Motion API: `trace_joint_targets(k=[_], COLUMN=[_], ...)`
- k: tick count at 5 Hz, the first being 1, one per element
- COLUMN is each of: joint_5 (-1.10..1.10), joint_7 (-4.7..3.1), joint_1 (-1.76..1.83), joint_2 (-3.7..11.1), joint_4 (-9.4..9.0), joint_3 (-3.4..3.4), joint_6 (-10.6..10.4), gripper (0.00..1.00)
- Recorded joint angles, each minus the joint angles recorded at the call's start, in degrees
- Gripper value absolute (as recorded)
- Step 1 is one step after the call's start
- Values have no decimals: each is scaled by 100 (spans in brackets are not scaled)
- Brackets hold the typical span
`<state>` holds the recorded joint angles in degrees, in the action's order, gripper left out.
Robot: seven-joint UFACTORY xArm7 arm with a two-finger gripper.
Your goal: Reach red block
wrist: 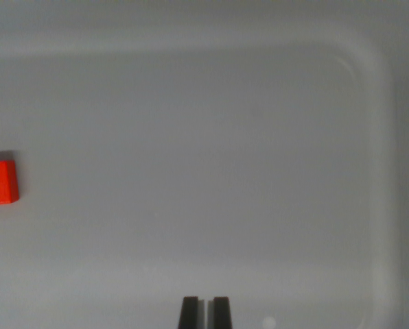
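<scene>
The red block (pixel 0 182) lies on the floor of a white tray, cut off by the wrist view's left edge at mid height. My gripper (pixel 204 312) shows at the bottom centre as two dark fingertips standing almost together, with only a thin sliver between them and nothing held. The block is far to the left of the fingertips and further up the picture, well apart from them.
The white tray (pixel 379 137) has a raised rim running along the top and down the wrist view's right side, with a rounded corner at the upper right. Its flat floor fills most of the picture.
</scene>
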<state>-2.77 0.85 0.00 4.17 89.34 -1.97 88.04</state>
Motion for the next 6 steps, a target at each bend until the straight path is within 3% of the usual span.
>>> trace_joint_targets(k=[1, 2, 3, 4, 5, 6], joint_5=[0, 5, 5, 11, 11, 18], joint_7=[0, -10, -10, -22, -22, -36], joint_1=[0, 42, 42, 91, 91, 147], joint_2=[0, 100, 100, 216, 216, 351], joint_4=[0, -62, -62, -134, -134, -218], joint_3=[0, 37, 37, 79, 79, 129], joint_6=[0, -155, -155, -333, -333, -542], gripper=[0, 0, 0, 0, 0, 0])
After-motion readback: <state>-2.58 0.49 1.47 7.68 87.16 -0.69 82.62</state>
